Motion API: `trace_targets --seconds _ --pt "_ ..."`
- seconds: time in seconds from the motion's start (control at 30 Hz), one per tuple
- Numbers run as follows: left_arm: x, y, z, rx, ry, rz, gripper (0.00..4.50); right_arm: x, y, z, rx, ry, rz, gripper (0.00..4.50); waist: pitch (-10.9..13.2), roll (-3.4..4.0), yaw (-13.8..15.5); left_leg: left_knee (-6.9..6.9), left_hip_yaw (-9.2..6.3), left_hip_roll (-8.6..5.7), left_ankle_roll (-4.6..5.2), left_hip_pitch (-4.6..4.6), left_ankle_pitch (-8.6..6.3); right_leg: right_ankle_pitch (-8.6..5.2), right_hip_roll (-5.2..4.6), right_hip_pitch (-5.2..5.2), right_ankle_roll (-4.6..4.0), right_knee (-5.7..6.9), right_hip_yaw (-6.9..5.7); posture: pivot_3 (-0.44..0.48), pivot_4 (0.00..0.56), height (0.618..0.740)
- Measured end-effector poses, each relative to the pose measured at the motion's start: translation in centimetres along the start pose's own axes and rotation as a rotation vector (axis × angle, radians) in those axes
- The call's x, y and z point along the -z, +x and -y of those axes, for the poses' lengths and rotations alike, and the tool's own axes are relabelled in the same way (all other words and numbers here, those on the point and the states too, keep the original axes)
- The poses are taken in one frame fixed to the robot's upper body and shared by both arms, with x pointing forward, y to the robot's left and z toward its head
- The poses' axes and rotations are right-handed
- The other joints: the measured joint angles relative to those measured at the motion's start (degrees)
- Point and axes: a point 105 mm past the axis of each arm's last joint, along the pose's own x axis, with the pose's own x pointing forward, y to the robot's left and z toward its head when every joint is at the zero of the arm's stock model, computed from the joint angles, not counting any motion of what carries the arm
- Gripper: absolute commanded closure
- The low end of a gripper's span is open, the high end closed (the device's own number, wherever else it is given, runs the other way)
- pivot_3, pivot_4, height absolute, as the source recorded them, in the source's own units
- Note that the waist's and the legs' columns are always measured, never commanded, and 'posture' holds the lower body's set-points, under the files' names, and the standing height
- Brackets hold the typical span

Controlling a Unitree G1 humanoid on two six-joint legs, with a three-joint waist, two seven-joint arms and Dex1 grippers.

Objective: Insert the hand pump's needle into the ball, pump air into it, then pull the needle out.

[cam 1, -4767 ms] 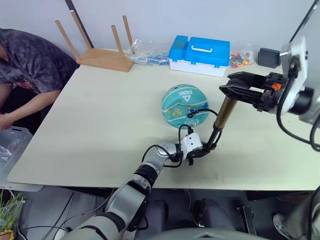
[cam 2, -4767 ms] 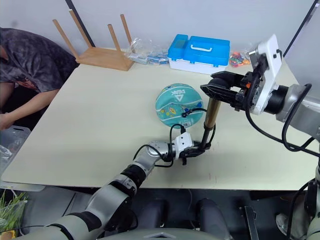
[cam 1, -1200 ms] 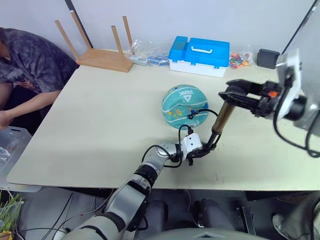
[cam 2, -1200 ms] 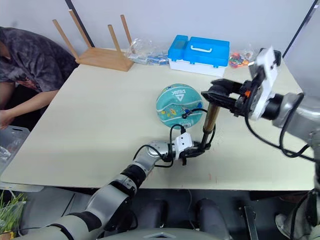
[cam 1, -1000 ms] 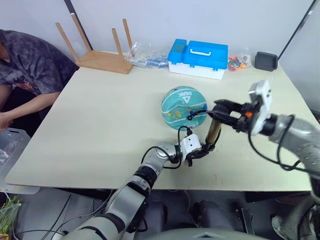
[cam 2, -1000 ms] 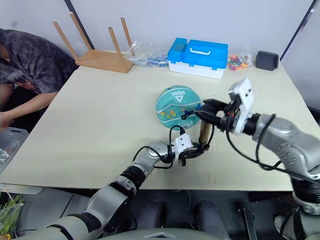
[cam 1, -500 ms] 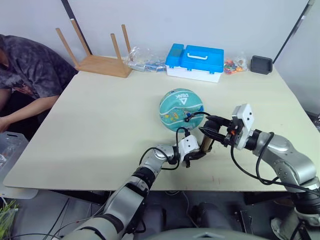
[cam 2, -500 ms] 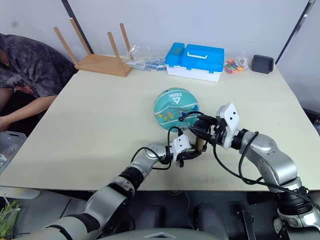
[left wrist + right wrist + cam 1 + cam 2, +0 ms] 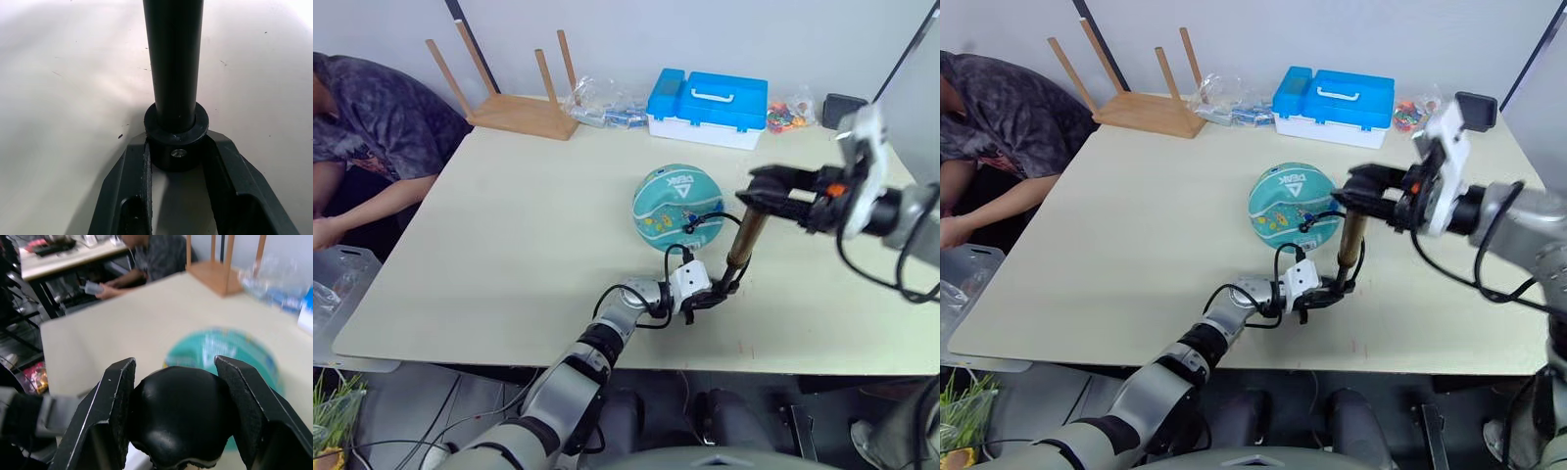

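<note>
I see my left gripper [image 9: 717, 293] clamped on the base of the hand pump [image 9: 742, 240], which stands tilted just right of the ball [image 9: 677, 203]. My right gripper [image 9: 759, 184] grips its handle up top. The thin hose arcs over to the ball.

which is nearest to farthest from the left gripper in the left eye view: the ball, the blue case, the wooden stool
1. The ball, just beyond the left gripper on the table.
2. The blue case, at the far edge behind the ball.
3. The wooden stool, upturned at the far left corner.
</note>
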Motion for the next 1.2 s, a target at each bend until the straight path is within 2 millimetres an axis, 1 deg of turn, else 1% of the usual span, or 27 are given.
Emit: trace_targets --seconds 0.03,0.07,0.17,0.33,0.47,0.5,0.6,0.67,0.7,0.8,0.83,0.9,0.93,0.97,1.0,1.03,1.13,1.2 --pt "0.0 0.0 0.0 0.0 0.001 0.0 3.55 -0.5 -0.1 -0.1 -0.003 -0.002 0.002 2.43 0.03 -0.01 0.0 0.01 0.0 0.0 0.0 -0.01 0.0 0.0 0.0 0.0 0.0 -0.01 -0.02 0.0 0.15 0.74" --pt "-0.1 0.0 0.0 0.001 0.001 0.001 3.55 -1.4 -0.3 -0.2 -0.004 -0.015 0.004 2.43 0.06 0.04 0.0 0.02 0.01 -0.01 0.0 -0.02 0.0 0.0 -0.02 -0.01 0.0 -0.01 0.0 0.0 0.15 0.74" --pt "-0.1 0.0 0.0 0.003 0.003 0.003 3.55 -1.7 -0.5 -0.1 0.002 0.004 -0.01 2.43 0.14 -0.05 0.01 0.03 0.0 0.0 0.0 -0.07 0.0 0.0 -0.04 -0.02 0.0 -0.01 -0.06 0.0 0.15 0.74" --pt "-0.2 0.1 0.0 0.008 0.005 0.002 3.55 -1.4 -0.5 -0.1 0.012 -0.004 -0.005 2.43 0.13 -0.07 0.07 0.03 0.02 -0.01 0.0 -0.08 0.0 0.0 -0.03 -0.01 0.0 -0.01 -0.14 0.0 0.15 0.74" --pt "0.1 -0.1 -0.1 0.004 0.001 -0.005 3.55 -0.4 -0.4 -0.4 0.007 -0.034 0.014 2.43 0.01 -0.19 -0.07 0.03 0.05 0.0 0.0 0.03 0.0 -0.01 0.01 0.1 0.01 -0.01 -0.16 0.0 0.15 0.74" --pt "0.2 -0.1 -0.1 0.002 -0.001 -0.009 3.55 0.1 -0.2 -0.4 0.004 -0.031 0.023 2.43 -0.1 -0.25 -0.22 0.03 0.03 0.03 0.0 0.07 0.0 -0.01 0.02 0.13 0.01 0.0 -0.16 0.0 0.15 0.74" --pt "0.7 -0.3 0.0 -0.005 -0.014 -0.022 3.55 2.6 0.3 -0.3 -0.002 -0.001 0.026 2.43 -0.58 -0.63 -0.41 0.03 -0.02 0.11 0.0 0.22 0.0 -0.02 0.06 0.27 -0.01 0.0 -0.15 0.0 0.15 0.74" --pt "0.9 -0.3 0.0 -0.01 -0.021 -0.031 3.55 5.3 1.1 -0.2 -0.002 0.037 0.002 2.43 -0.87 -0.89 -0.5 0.03 -0.06 0.22 -0.01 0.29 -0.01 -0.03 0.09 0.3 -0.03 0.0 -0.13 0.0 0.15 0.74" --pt "0.9 -0.3 -0.1 -0.012 -0.022 -0.032 3.55 6.5 1.3 -0.2 0.001 0.045 -0.016 2.43 -0.89 -0.85 -0.51 0.04 -0.04 0.23 -0.01 0.3 -0.01 -0.03 0.09 0.29 -0.03 0.0 -0.1 0.0 0.15 0.74" --pt "1.0 -0.3 0.0 -0.012 -0.025 -0.033 3.55 8.7 1.9 -0.2 -0.002 0.053 -0.045 2.43 -1.08 -0.76 -0.55 0.02 -0.01 0.24 -0.01 0.34 -0.01 -0.03 0.11 0.29 -0.03 0.01 -0.08 0.0 0.15 0.74" --pt "1.1 -0.4 0.1 -0.012 -0.03 -0.035 3.55 9.6 2.2 0.0 0.001 0.065 -0.045 2.43 -1.29 -0.84 -0.54 -0.01 -0.02 0.27 -0.01 0.36 -0.01 -0.03 0.14 0.29 -0.03 0.0 -0.11 0.0 0.15 0.74" --pt "1.3 -0.3 0.2 -0.017 -0.037 -0.038 3.55 12.0 3.0 -0.1 0.003 0.083 -0.067 2.43 -1.62 -0.88 -0.49 -0.04 -0.04 0.31 -0.02 0.38 -0.01 -0.04 0.2 0.3 -0.05 0.0 -0.14 0.0 0.15 0.74" --pt "1.3 -0.3 0.2 -0.019 -0.039 -0.038 3.55 12.8 3.2 -0.2 0.001 0.082 -0.085 2.43 -1.73 -0.82 -0.49 -0.05 -0.02 0.31 -0.02 0.39 -0.01 -0.04 0.2 0.3 -0.05 0.0 -0.13 0.0 0.15 0.74" --pt "1.4 -0.3 0.2 -0.02 -0.04 -0.039 3.55 13.4 3.2 -0.3 -0.001 0.083 -0.098 2.43 -1.75 -0.8 -0.5 -0.05 -0.02 0.3 -0.02 0.4 -0.01 -0.04 0.2 0.31 -0.05 0.0 -0.12 0.0 0.15 0.74" --pt "1.4 -0.4 0.2 -0.022 -0.042 -0.039 3.55 13.5 3.2 -0.4 -0.008 0.067 -0.089 2.43 -1.85 -0.74 -0.55 -0.05 0.01 0.3 -0.02 0.45 -0.02 -0.04 0.2 0.34 -0.05 0.0 -0.09 0.0 0.15 0.74" --pt "1.6 -0.4 0.3 -0.025 -0.048 -0.044 3.55 13.6 3.2 -0.6 -0.013 0.055 -0.091 2.43 -1.92 -0.77 -0.59 -0.14 0.04 0.32 -0.03 0.69 -0.02 -0.05 0.19 0.46 -0.07 0.0 -0.04 0.0 0.15 0.74" --pt "1.7 -0.5 0.2 -0.028 -0.052 -0.049 3.55 13.7 3.3 -0.6 -0.017 0.048 -0.09 2.43 -1.92 -0.83 -0.58 -0.24 0.08 0.4 -0.05 0.94 -0.04 -0.18 0.11 0.59 -0.28 0.0 -0.04 0.0 0.15 0.74" --pt "1.6 -0.5 0.2 -0.022 -0.049 -0.047 3.55 13.3 3.2 -0.4 -0.011 0.045 -0.089 2.43 -1.81 -0.68 -0.44 -0.41 0.07 0.43 -0.05 1.02 -0.04 -0.24 0.01 0.6 -0.39 -0.01 -0.04 0.0 0.15 0.74"
